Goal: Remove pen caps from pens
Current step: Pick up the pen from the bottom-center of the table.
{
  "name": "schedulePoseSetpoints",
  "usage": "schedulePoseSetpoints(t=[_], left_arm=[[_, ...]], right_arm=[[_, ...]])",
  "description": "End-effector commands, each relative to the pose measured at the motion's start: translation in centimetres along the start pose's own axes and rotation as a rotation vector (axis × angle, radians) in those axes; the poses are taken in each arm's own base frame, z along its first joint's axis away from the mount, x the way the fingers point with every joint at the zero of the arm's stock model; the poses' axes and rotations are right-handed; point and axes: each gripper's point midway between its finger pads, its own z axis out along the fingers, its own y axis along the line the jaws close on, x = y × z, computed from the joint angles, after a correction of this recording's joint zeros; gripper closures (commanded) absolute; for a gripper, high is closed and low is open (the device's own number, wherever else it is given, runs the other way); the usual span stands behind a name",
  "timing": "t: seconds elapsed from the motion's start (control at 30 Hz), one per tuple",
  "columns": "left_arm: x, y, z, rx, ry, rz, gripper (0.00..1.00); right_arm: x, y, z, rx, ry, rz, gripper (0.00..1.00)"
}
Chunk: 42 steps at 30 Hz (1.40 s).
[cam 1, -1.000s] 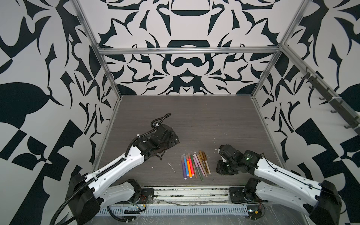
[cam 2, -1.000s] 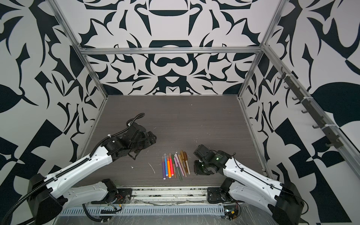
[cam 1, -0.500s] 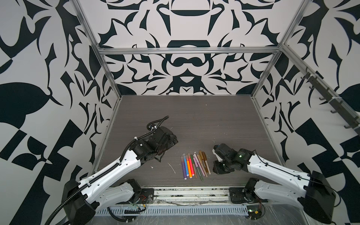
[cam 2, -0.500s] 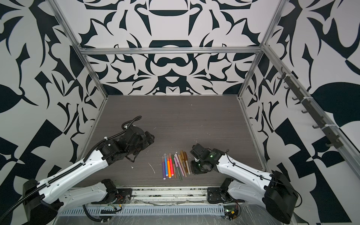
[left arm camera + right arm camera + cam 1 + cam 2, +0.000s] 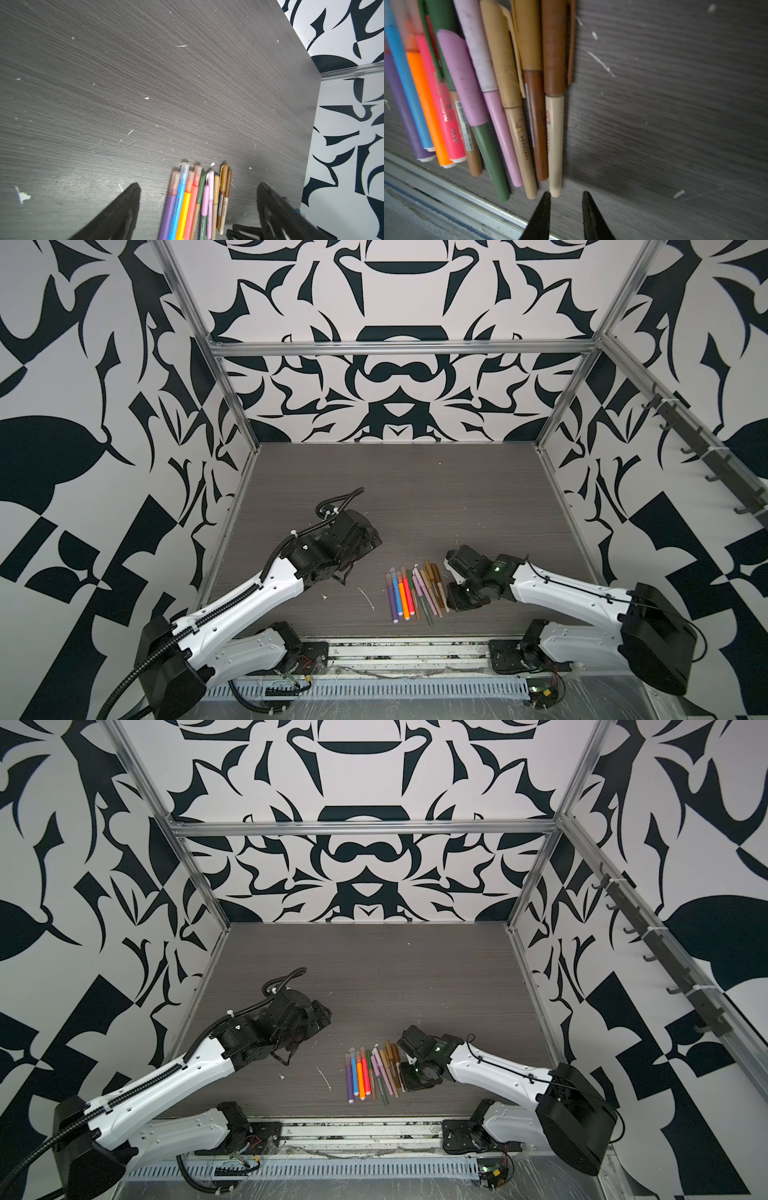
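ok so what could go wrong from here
The pens lie packed side by side, so the right gripper, narrowly open at the cream pen's tail, could snag the brown pen beside it or scatter the row.
The tails sit near the table edge; a nudge might push one off.

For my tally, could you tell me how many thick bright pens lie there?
4, side by side at the left end of the row: purple, blue, orange, pink-red. None seems hidden.

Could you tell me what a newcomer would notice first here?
The row of capped pens near the table's front edge stands out, bright ones beside muted ones. The right gripper, slightly open, sits at the cream pen's end. Bold black-and-white walls surround everything.
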Motion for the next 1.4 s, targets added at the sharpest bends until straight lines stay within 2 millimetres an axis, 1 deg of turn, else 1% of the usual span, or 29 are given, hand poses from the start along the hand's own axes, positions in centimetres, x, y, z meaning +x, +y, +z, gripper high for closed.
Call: schedulePoseSetpoints(t=[0.0,0.27,0.47,0.57,0.7,0.73,0.77,0.93,1.03,1.17,1.27,1.37], left_arm=[[-0.2,0.1,-0.7,-0.002,-0.005,-0.015,0.1],[-0.2,0.7,-0.9,-0.001,-0.02,-0.04,0.09],[-0.1,0.5,-0.7,-0.004,-0.015,-0.042,0.09],[-0.1,0.2,-0.8,-0.001,-0.018,-0.042,0.09],[-0.3,-0.1,-1.1,0.008,-0.026,-0.05,0.09],[-0.3,-0.2,-1.1,0.01,-0.027,-0.054,0.09],[-0.3,-0.2,-1.1,0.01,-0.027,-0.058,0.09],[-0.4,-0.4,-1.1,0.013,-0.03,-0.088,0.09],[-0.2,-1.0,-0.7,0.043,-0.023,-0.121,0.08],[0.7,-2.9,0.0,0.089,0.018,-0.147,0.07],[1.8,-5.0,0.7,0.106,0.07,-0.134,0.07],[3.2,-7.1,1.9,0.103,0.115,-0.107,0.07]], right_arm=[[-0.2,0.3,0.4,-0.01,-0.007,-0.014,0.71],[-0.2,-0.8,1.2,0.061,0.016,-0.018,0.71],[-0.2,-2.1,1.5,0.149,0.033,-0.014,0.75],[-0.2,-2.5,1.3,0.169,0.026,-0.015,0.78],[0.1,-2.8,0.8,0.189,0.043,-0.025,0.95],[0.1,-2.6,0.7,0.181,0.047,-0.031,0.99],[0.2,-2.4,0.5,0.169,0.051,-0.031,1.0],[-0.4,-1.0,-1.9,0.127,0.016,-0.067,1.0],[-0.8,0.0,-3.4,0.088,-0.008,-0.092,1.0],[-1.6,2.1,-4.6,0.006,-0.032,-0.115,1.0],[-2.5,4.2,-5.7,-0.076,-0.058,-0.14,1.0],[-3.1,6.0,-7.1,-0.149,-0.081,-0.182,1.0]])
